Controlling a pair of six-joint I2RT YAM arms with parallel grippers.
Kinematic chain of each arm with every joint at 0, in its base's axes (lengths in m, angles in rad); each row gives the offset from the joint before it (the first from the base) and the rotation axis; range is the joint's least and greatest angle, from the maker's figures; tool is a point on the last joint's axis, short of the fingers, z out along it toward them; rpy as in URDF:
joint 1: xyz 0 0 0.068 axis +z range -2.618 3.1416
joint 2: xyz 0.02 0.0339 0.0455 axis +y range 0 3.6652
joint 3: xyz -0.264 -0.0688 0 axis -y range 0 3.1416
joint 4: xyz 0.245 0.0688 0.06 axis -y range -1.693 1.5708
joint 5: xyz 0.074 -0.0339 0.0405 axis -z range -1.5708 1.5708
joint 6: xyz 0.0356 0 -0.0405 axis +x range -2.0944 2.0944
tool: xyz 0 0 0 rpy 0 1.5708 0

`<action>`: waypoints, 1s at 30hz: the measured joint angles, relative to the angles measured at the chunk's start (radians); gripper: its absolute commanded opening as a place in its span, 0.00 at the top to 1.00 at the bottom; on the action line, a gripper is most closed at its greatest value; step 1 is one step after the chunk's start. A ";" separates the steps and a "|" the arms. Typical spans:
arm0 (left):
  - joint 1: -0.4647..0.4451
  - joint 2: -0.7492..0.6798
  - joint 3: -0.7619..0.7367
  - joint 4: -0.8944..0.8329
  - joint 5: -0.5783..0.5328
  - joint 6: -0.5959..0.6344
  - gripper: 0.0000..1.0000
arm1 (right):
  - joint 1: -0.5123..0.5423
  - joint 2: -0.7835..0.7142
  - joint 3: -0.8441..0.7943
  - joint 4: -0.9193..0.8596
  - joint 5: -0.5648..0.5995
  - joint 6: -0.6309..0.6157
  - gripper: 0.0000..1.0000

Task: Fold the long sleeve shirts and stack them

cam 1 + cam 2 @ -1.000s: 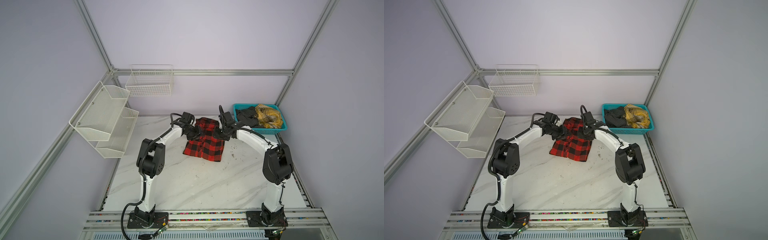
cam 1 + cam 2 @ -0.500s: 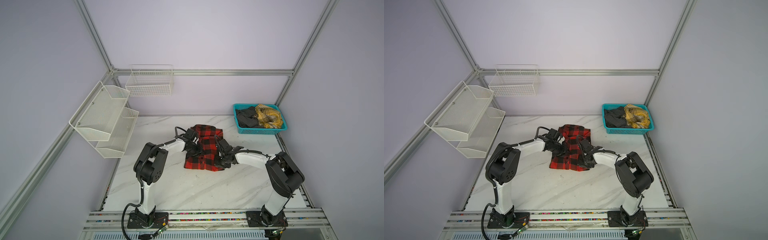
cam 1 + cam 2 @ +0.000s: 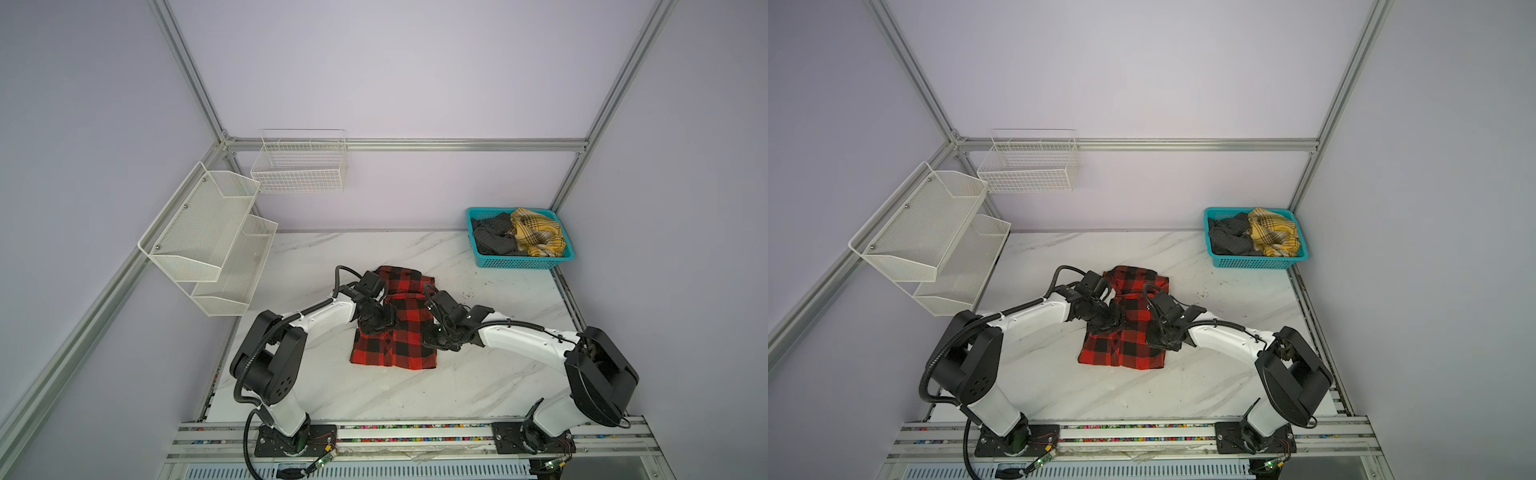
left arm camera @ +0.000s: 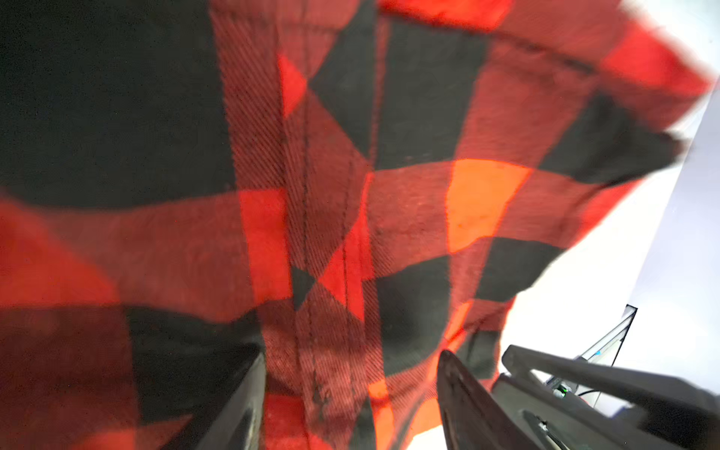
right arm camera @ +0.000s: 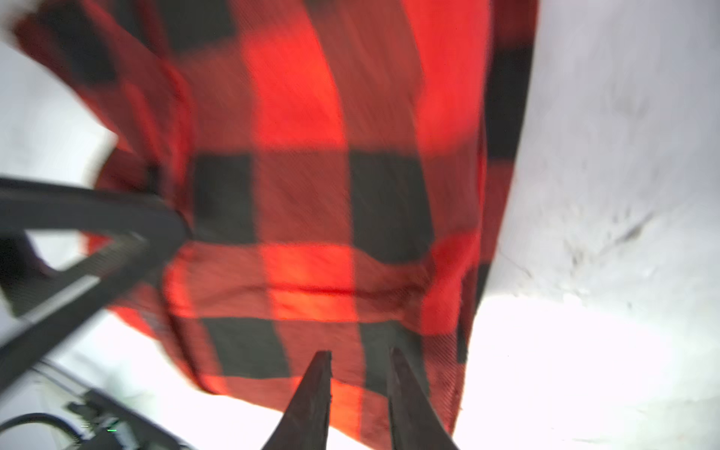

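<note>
The flannel shirt (image 3: 395,345) has slid nearer; left end effector (image 4: 352,354) now wide, right end effector (image 5: 359,353) narrow.

The left arm (image 3: 328,316) and right arm (image 3: 523,338) share glossy white tubular shells between bulky black rounded joints. A black ribbed cable hose (image 3: 307,310) lines the left one. The left hand (image 4: 350,393) and right hand (image 5: 360,389) have dark, tapered fingers.

Both top views evenly lit, sharp, soft shadows. Wrist cams: shirt (image 5: 304,195) motion-blurred, table (image 5: 565,370) glare-blown white.
</note>
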 measured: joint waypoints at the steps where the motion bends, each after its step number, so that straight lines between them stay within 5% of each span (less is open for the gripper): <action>1: 0.007 -0.043 0.010 -0.024 -0.006 -0.006 0.40 | 0.005 0.005 0.032 0.000 0.006 0.002 0.72; 10: 0.115 -0.396 -0.085 -0.058 0.014 -0.076 0.56 | 0.129 0.190 0.221 0.027 0.019 0.010 0.73; 25: 0.117 -0.225 -0.386 0.091 0.103 -0.118 0.59 | 0.185 0.211 -0.008 0.187 0.029 0.097 0.75; 30: 0.117 -0.243 -0.413 0.089 0.107 -0.116 0.59 | 0.195 0.182 0.051 0.084 0.054 0.089 0.48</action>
